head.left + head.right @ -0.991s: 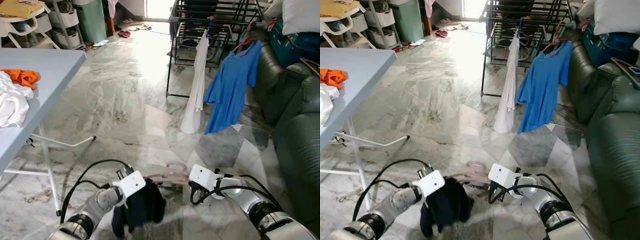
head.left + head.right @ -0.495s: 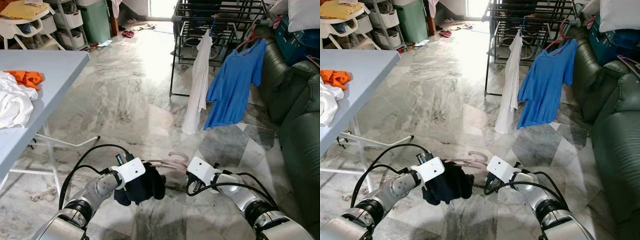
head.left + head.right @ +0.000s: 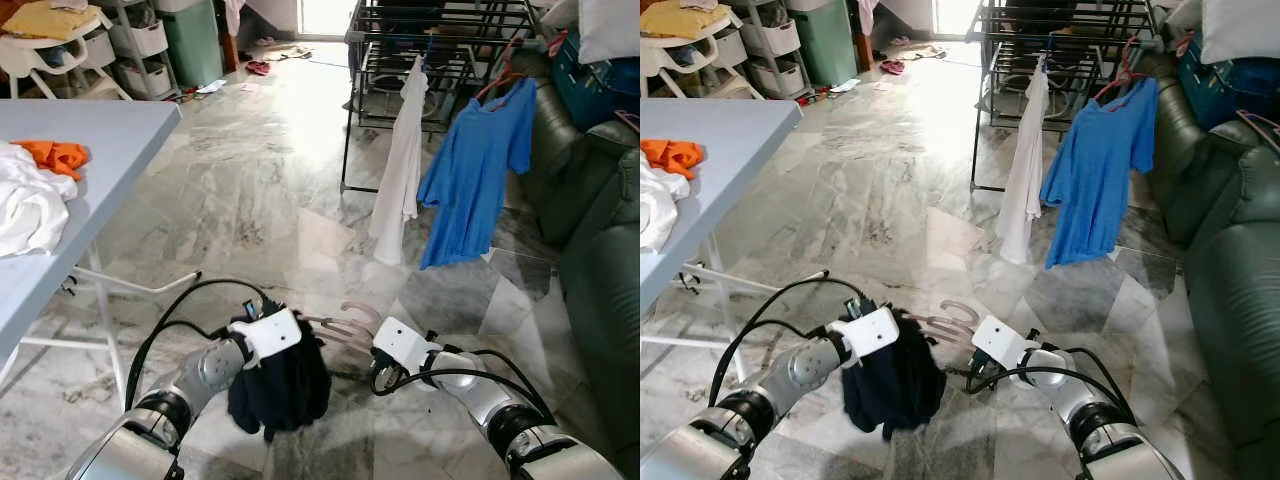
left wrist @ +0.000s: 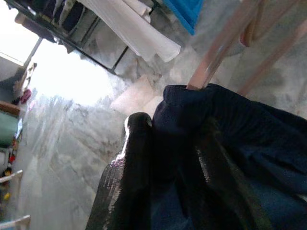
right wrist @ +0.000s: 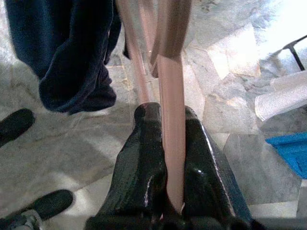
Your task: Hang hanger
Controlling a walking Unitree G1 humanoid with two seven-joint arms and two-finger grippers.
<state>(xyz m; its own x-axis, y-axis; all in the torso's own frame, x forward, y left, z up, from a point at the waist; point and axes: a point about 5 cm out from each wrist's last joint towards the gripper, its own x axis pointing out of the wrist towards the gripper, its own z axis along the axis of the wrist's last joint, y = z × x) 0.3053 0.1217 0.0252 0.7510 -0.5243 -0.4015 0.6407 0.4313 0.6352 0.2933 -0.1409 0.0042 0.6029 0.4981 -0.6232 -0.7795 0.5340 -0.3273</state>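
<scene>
A pink hanger is held low over the marble floor between my two grippers, its hook pointing up. A dark navy garment hangs from its left end. My left gripper is shut on that end, with the navy cloth bunched against its finger and the pink rod running out beyond it. My right gripper is shut on the other end, with the pink bar clamped between its fingers.
A black drying rack stands ahead with a blue shirt and a white garment hanging on it. A green sofa is on the right. On the left, a grey table holds white cloth and orange cloth.
My left gripper has lifted slightly, and the navy garment now hangs down longer instead of bunched. The view has shifted a little; the right gripper keeps its hold.
</scene>
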